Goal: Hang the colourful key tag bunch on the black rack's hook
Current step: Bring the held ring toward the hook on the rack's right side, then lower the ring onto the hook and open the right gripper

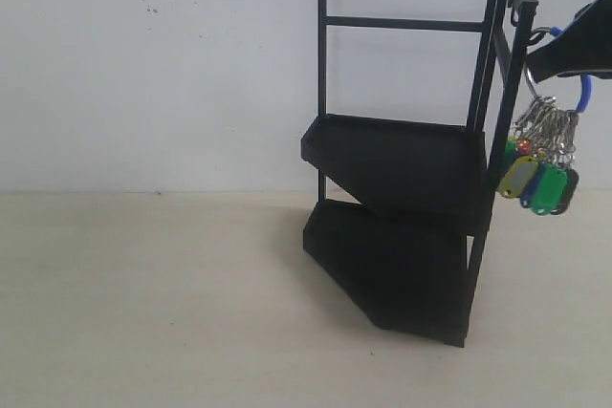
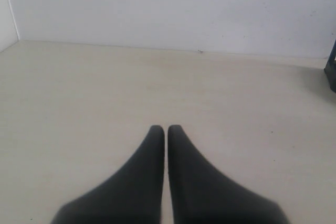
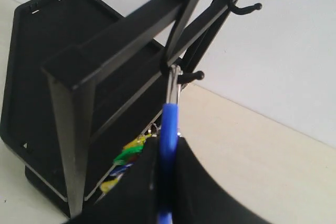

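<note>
The black rack (image 1: 402, 226) stands right of the middle, with two slanted trays. My right gripper (image 1: 535, 64) is up by the rack's top right corner, shut on the blue loop (image 1: 585, 93) of the colourful key tag bunch (image 1: 540, 177), which dangles beside the rack's front upright. In the right wrist view the gripper (image 3: 167, 139) pinches the blue loop (image 3: 169, 124). The loop's metal ring (image 3: 172, 85) reaches up to the base of the hook (image 3: 191, 76); I cannot tell whether it is over the prong. The tags (image 3: 128, 156) hang below. My left gripper (image 2: 166, 129) is shut on nothing, above bare table.
A second, curled black hook (image 3: 247, 9) sticks out higher on the rack's frame. A white wall backs the pale table (image 1: 143, 303). An edge of the rack (image 2: 332, 72) shows far off in the left wrist view.
</note>
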